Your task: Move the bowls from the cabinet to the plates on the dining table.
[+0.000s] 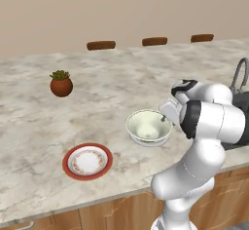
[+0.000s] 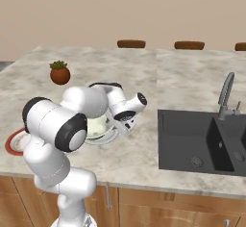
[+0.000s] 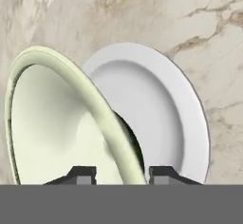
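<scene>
Beige marble covers the wide bench, which carries a small potted plant and a red plate with a patterned white centre. To the right of this plate, the cream-white bowl with green band sits over a white plate. The gripper has one finger on each side of the bowl's rim; whether it pinches, I cannot tell. A dark sink lies further right.

You are looking at a glossy white arm with rounded segments, showing black bands at its joints; two small dark fingers are tipping it.
</scene>
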### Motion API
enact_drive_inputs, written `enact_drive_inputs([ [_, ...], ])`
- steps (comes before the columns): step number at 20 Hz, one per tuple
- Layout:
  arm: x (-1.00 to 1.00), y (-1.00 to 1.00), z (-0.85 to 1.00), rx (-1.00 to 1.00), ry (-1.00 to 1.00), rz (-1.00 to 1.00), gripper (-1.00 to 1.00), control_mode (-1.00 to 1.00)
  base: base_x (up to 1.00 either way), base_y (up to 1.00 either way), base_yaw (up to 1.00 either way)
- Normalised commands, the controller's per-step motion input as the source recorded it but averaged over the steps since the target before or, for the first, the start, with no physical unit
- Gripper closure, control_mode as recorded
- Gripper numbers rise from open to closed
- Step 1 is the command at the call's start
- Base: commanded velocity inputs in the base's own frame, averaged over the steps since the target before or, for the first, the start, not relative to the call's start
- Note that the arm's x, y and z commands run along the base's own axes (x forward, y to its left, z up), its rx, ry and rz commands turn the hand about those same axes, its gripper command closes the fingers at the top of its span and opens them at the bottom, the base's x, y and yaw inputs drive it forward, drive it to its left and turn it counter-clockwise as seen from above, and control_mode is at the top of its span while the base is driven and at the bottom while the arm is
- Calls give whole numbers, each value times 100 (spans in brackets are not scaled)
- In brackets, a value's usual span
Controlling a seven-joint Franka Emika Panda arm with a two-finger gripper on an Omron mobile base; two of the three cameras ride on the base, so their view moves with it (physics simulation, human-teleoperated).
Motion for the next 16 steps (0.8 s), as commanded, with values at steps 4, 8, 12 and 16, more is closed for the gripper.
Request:
enact_drive_inputs([
  [4,-11,0,13,0,0,0,-100,-100,0,0,0],
  [8,-9,-6,13,-2,0,0,-100,-100,0,0,0],
  [12,-1,-24,15,-3,0,-2,-100,-100,0,0,0],
  [16,-28,-24,29,0,0,-2,-100,-100,0,0,0],
])
